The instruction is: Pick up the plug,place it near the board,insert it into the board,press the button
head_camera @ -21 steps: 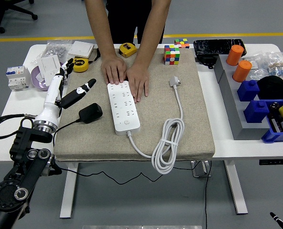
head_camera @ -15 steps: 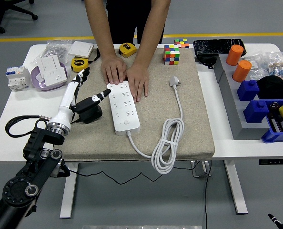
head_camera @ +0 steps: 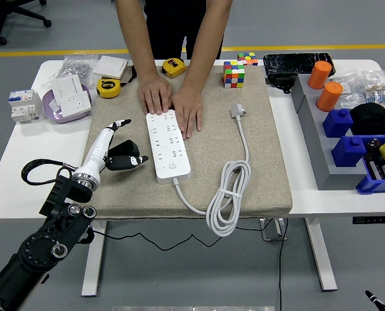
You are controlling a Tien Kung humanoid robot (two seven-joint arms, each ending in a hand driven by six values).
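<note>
A big tan mat (head_camera: 257,162) covers the middle of the white table (head_camera: 24,146). On the mat lies the board (head_camera: 168,144), a long white power strip with rows of holes and a round button (head_camera: 172,166) near its close end. Its white cord (head_camera: 228,194) goes off to the right in a loose loop and ends in a white plug (head_camera: 237,111) lying flat on the mat.

The black plug (head_camera: 124,154) – the one for the task – sits on the mat just to the left of the board, not in any hole. The robot's left hand (head_camera: 118,146) is right at it. The white fingers (head_camera: 119,124) reach over the top of the plug and a black thumb tip comes in by its right side (it looks like a hold around the plug, but the plug is on the mat). The black arm (head_camera: 43,246) comes up from the bottom left corner.

A person stands at the far side. Both of the person's hands (head_camera: 173,100) lie flat, palms down – one on the mat by the top end of the board, one pressing on the board's top right edge.

A colored cube (head_camera: 233,74) sits at the far edge of the mat, two yellow tape measures (head_camera: 109,87) lie near it, and blue bins (head_camera: 358,146) stand at the right.
</note>
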